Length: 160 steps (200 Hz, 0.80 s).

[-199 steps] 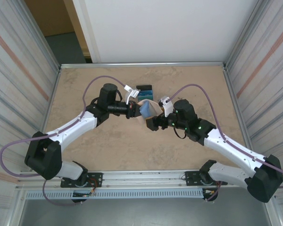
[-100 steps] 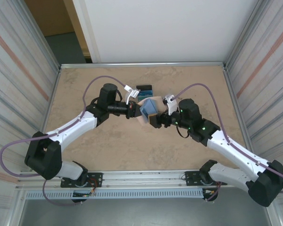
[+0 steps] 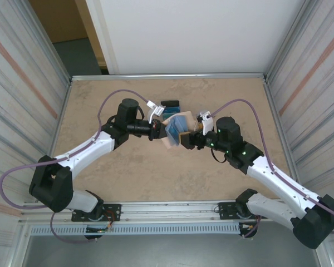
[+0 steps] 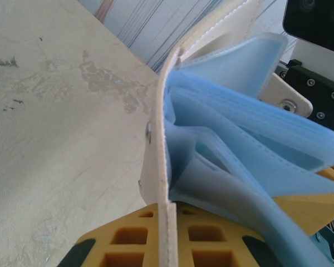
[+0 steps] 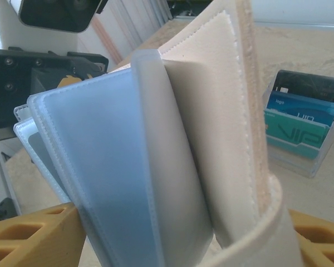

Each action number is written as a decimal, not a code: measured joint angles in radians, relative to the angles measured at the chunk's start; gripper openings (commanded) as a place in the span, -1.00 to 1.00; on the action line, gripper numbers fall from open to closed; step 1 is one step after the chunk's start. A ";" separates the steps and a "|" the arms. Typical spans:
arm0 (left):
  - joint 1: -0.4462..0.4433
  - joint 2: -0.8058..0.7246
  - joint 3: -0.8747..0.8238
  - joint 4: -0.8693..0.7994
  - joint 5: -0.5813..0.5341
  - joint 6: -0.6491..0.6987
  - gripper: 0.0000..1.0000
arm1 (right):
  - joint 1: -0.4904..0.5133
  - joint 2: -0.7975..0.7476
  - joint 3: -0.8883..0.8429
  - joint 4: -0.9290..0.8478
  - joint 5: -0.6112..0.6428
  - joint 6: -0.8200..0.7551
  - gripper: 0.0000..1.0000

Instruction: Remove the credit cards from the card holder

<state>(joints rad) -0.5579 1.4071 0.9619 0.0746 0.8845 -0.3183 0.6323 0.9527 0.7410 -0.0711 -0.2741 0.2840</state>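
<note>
The card holder (image 3: 175, 128) hangs above the table between both grippers, tan outside with pale blue sleeves (image 4: 234, 144) fanned open. My left gripper (image 3: 160, 131) is shut on its tan cover edge (image 4: 168, 222), with the yellow fingers (image 4: 122, 233) pressed on either side. My right gripper (image 3: 185, 139) is shut on the other side, sleeves (image 5: 117, 167) and tan cover (image 5: 222, 139) between its fingers (image 5: 33, 239). Black, blue and teal credit cards (image 5: 300, 119) stand in a clear rack on the table behind. I cannot tell whether any sleeve holds a card.
The clear rack of cards (image 3: 171, 104) sits just beyond the holder, towards the back wall. Bare sandy tabletop (image 3: 156, 172) lies in front of the grippers. Metal side walls (image 3: 61, 111) close in the table on both sides.
The right gripper has pulled its side of the holder to the right and slightly back. The holder has spread wider and its blue sleeves have fanned out. The left gripper has stayed put.
</note>
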 measured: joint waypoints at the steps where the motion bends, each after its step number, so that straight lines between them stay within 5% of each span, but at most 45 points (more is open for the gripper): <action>1: 0.000 0.000 0.000 0.000 0.000 0.000 -1.00 | 0.000 -0.001 -0.001 0.001 0.000 0.000 0.48; 160: 0.000 0.000 0.000 0.000 0.018 0.000 -1.00 | -0.018 -0.039 -0.027 0.041 -0.086 0.016 0.54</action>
<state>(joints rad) -0.5579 1.4071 0.9619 0.0750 0.9028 -0.3183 0.6144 0.9142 0.7139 -0.0299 -0.3599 0.3004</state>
